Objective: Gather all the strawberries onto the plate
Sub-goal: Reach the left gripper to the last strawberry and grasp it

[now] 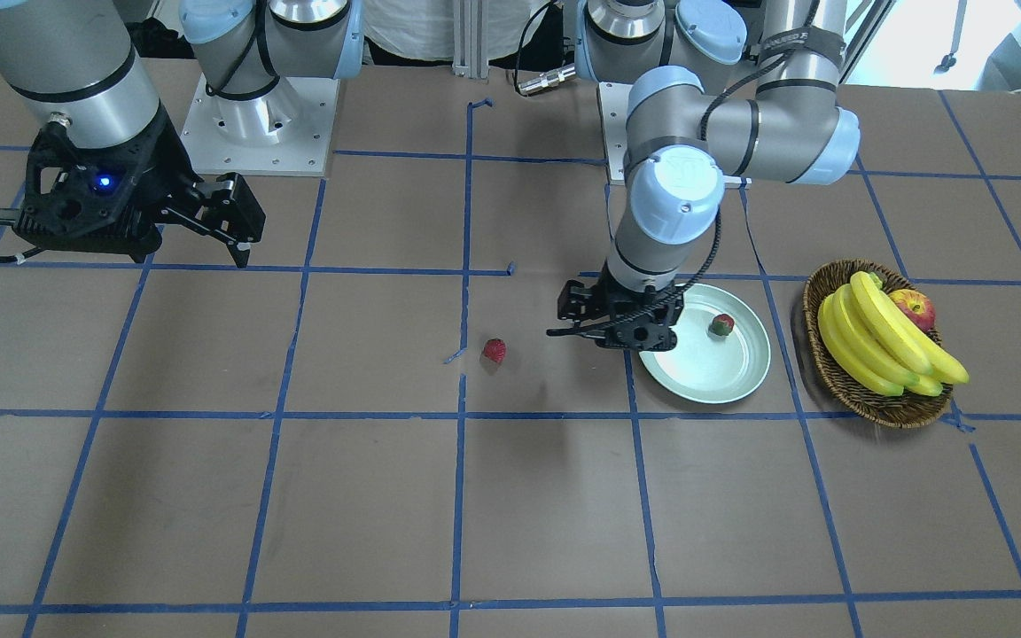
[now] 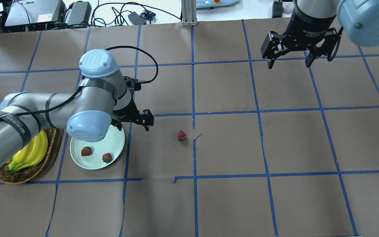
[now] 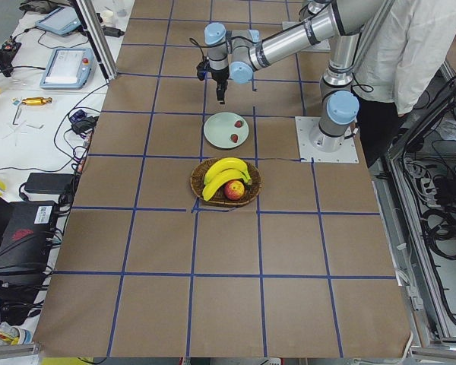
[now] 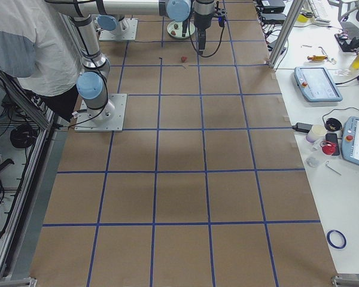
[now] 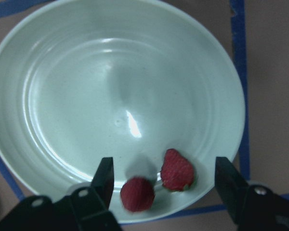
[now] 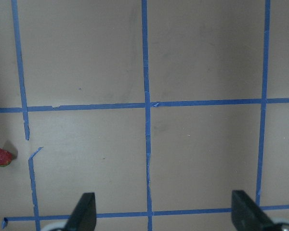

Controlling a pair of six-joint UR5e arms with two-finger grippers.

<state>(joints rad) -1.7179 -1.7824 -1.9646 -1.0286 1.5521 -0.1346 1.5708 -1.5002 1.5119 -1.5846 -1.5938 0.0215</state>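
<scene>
Two of the three strawberries lie in the plate (image 2: 94,164), one berry (image 2: 86,151) on the basket side and the other berry (image 2: 107,157) near the rim facing the robot; the left gripper (image 2: 137,119) hangs over the plate's far edge with its jaws apart and nothing between them, and in its wrist view both berries show below the spread fingers (image 5: 104,177), one of them blurred; the third strawberry (image 2: 182,135) sits alone on the table (image 2: 229,148), just beside a blue tape line and well apart from the plate; the right gripper (image 2: 289,64) hovers high and far off over bare table, jaws wide and holding nothing; the basket (image 1: 874,406) with bananas (image 1: 883,341) and an apple (image 1: 915,308) stands beside the plate and is no part of the job; judging by this, the task is two-thirds done and the step in hand is the fetch of the last berry; the next move calls for the nearer left gripper to travel across, centre its parted jaws over that small berry, descend and close gently, then carry it to the plate
</scene>
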